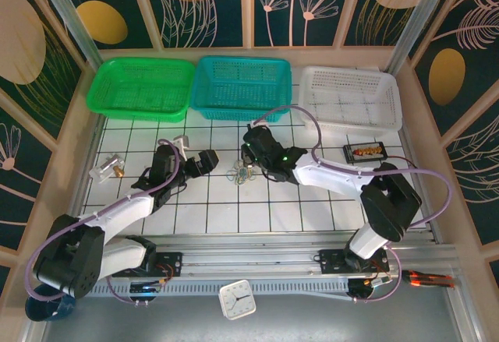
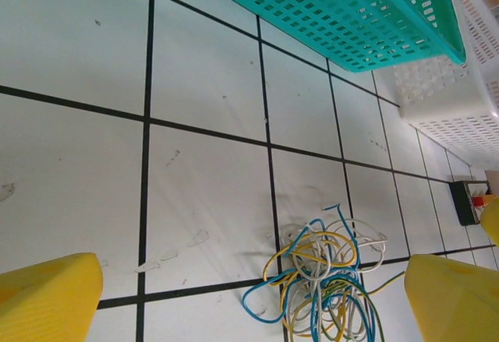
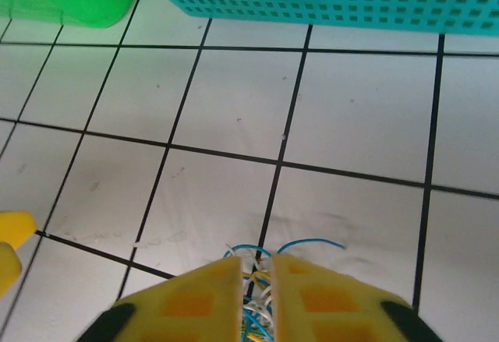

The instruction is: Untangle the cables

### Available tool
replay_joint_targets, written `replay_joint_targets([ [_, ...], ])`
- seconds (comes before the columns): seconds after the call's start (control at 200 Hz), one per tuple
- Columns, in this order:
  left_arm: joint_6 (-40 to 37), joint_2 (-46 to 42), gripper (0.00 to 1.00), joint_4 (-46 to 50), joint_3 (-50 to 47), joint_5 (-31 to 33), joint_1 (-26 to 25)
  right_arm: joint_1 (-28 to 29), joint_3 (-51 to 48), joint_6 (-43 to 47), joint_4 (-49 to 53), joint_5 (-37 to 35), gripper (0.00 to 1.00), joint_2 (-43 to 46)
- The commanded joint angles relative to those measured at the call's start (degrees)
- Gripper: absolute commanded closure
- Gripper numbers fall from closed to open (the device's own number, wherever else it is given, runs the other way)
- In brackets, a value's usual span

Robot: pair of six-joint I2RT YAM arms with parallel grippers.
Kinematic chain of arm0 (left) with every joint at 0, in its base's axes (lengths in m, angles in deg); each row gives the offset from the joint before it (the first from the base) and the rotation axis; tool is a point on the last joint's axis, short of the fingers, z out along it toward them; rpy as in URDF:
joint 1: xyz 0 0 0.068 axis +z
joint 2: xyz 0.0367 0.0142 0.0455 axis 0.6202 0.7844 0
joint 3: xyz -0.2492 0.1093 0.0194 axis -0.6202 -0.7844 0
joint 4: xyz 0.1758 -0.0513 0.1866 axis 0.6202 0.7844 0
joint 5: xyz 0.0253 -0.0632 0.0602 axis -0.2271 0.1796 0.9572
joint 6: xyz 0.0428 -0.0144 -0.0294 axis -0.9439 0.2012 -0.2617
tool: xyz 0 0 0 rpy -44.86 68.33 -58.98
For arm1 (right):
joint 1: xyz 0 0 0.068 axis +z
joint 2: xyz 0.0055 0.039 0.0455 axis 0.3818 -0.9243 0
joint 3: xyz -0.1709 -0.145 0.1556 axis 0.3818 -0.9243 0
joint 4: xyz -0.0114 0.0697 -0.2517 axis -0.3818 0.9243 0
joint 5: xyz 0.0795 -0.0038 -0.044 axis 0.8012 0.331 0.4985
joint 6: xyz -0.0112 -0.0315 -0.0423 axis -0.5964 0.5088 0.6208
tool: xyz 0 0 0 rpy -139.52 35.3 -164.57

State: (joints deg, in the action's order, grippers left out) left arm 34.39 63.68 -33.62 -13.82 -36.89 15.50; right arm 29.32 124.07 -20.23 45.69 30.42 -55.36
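The cables lie in one loose knot of thin, limp wires in blue, yellow and white near the middle of the worktop, a glossy white surface ruled into squares by black lines. The loops overlap too much to count the separate wires.

The right gripper is above the knot. Its two ribbed yellow fingers are drawn almost together, and a few strands show through the narrow slot between them. The left gripper sits just beside the knot with its two yellow fingers spread wide, touching no wire.

Three perforated plastic baskets stand in a row at the far edge: a green basket, a teal basket and a white basket.
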Motion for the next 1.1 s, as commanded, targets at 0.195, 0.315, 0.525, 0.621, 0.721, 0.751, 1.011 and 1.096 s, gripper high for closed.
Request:
replay_joint_targets([
  [0.195, -0.9, 0.5, 0.01, -1.1, 0.3, -0.5, -0.2, 0.3, 1.3, 1.7, 3.4, 1.0, 0.6, -4.9],
  [0.315, -0.8, 0.6, 0.01, -1.1, 0.3, -0.6, -0.2, 0.4, 2.8, 2.4, 4.4, -0.1, 0.6, -6.9],
  [0.525, -0.7, 0.8, 0.01, -0.9, 0.6, -0.7, -0.2, 0.6, 4.3, 3.1, 4.9, -0.9, 0.6, -8.9],
  [0.621, -0.7, 0.8, 0.01, -1.1, 0.5, -0.8, -0.2, 0.6, 4.9, 3.2, 5.2, -1.4, 0.61, -9.7],
  [0.721, -0.6, 0.8, 0.01, -1.1, 0.4, -0.8, -0.2, 0.7, 5.4, 3.1, 5.8, -1.8, 0.61, -10.2],
  [0.751, -0.6, 0.8, 0.01, -1.1, 0.5, -0.7, -0.2, 0.8, 5.4, 3.1, 5.9, -2.0, 0.61, -10.0],
  [1.011, -0.5, 1.3, 0.01, -1.4, 0.1, -0.9, -0.2, 1.8, 4.8, 2.6, 6.4, -2.8, 0.61, -7.8],
  [1.096, -0.5, 1.2, 0.01, -1.6, 0.2, -0.9, -0.2, 2.2, 4.4, 2.4, 6.3, -2.8, 0.61, -8.0],
])
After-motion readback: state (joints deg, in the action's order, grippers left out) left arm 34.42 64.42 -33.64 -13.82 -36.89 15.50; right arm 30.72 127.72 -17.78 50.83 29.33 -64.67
